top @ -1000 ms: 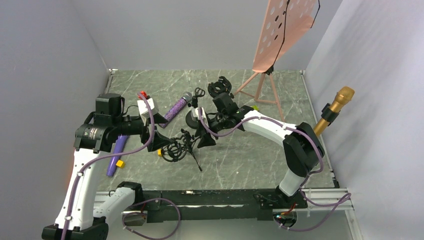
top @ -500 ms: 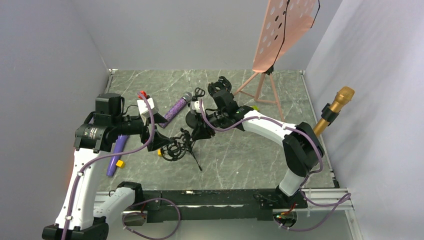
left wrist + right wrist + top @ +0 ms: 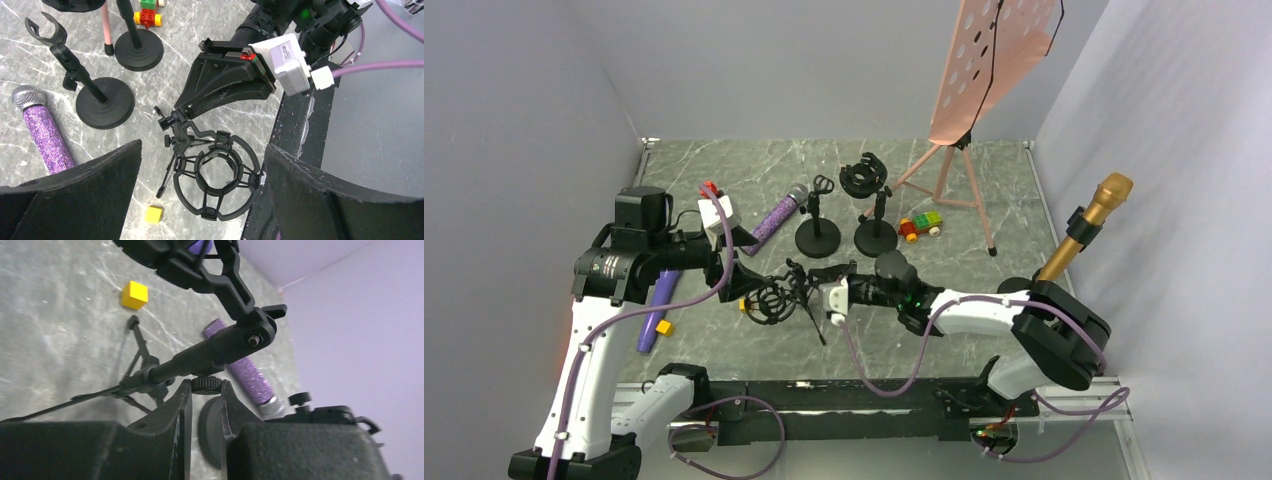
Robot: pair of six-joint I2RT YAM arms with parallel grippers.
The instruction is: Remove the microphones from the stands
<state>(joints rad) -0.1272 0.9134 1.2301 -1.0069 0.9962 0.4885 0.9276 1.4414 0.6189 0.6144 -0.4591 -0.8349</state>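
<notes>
Wrist view, not overhead, shows right end effector (image 3: 206,390) pinching stand knob (image 3: 206,384); left end effector (image 3: 200,150) spread.

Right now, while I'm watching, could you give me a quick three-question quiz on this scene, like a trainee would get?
1. True or false: the purple glitter microphone is clipped into a stand.
2. Which arm's jaws are shut on the shock-mount stand? A: left. B: right.
3. Fill in: the gold microphone stands upright by the ___ wall.

Key:
1. False; it lies on the table.
2. B, the right jaws.
3. Right.
</notes>
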